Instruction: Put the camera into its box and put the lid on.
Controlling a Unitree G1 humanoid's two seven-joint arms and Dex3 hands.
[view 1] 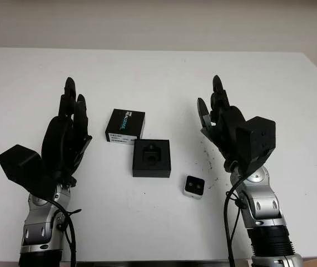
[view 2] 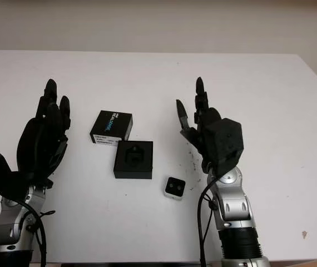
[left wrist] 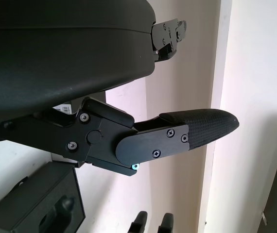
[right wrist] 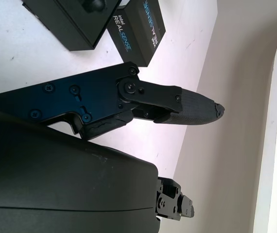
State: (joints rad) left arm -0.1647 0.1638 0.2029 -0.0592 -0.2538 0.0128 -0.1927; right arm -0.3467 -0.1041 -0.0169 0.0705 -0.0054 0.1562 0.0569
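Nearest on the white table (view 1: 270,78), the small silver-edged camera (view 1: 193,186) is lying face up with its two lenses showing, a little right of centre and apart from everything else. Just beyond it, to the left, the open black box (view 1: 152,157) is sitting with its moulded insert exposed and nothing inside it. Farther still and slightly left, the lid (view 1: 125,125), black with blue lettering on top, is lying just beside the box's far left corner, not on it. Flanking these things, the left hand (view 1: 67,133) is hovering above the table at the left, open and holding nothing, well apart from the lid and box. The right hand (view 1: 219,119) is hovering at the right, likewise open and empty, its fingers pointing toward the far side, clear of the camera. Small dark specks are marking the table near the right hand.
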